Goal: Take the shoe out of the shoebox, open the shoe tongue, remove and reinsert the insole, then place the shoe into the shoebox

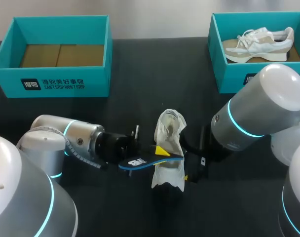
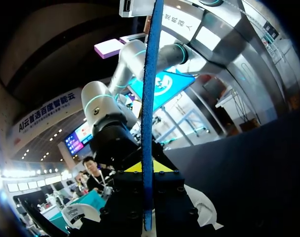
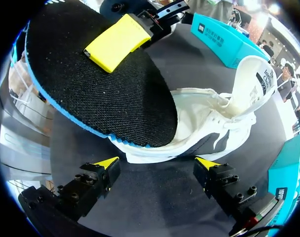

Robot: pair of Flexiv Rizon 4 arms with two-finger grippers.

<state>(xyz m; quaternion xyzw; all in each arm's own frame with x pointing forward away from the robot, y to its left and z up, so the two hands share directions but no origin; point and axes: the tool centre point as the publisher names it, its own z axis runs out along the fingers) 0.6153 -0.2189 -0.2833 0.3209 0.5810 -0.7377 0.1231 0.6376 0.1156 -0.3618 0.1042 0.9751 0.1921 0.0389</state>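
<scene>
A white shoe lies on the dark table with its tongue pulled up. My left gripper is shut on a blue-edged insole, held steeply tilted above the shoe's rear half. In the left wrist view the insole runs edge-on between that gripper's yellow tips. In the right wrist view the black insole face hangs over the shoe. My right gripper stands open just short of the shoe's sole side, touching nothing. From above, the right gripper sits beside the shoe.
An empty teal shoebox stands at the back left. A second teal shoebox at the back right holds another white-and-tan shoe. My right arm's bulky elbow overhangs that box's front.
</scene>
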